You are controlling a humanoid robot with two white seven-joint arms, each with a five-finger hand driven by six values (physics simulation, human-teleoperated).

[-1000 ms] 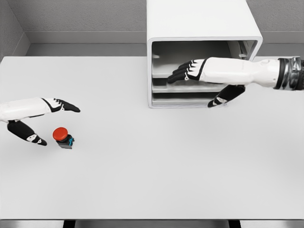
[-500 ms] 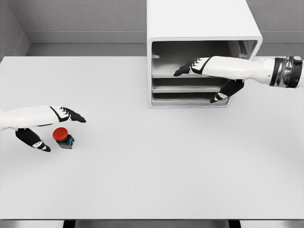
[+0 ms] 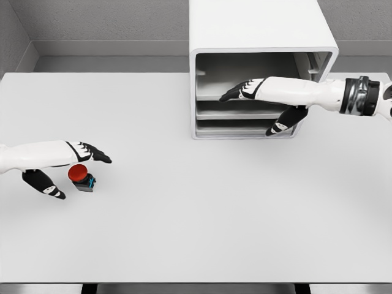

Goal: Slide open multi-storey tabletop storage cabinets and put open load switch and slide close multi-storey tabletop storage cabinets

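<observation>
Head view: left hand is bracketing the switch.
Its fingers are lying spread, holding nothing; the switch is sitting on the table between forefinger and thumb, far from the cabinet.

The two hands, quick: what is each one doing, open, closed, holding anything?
Left hand: open, straddling the red switch, not gripping it.
Right hand: open, holding nothing, fingers at the cabinet's drawers.
</observation>
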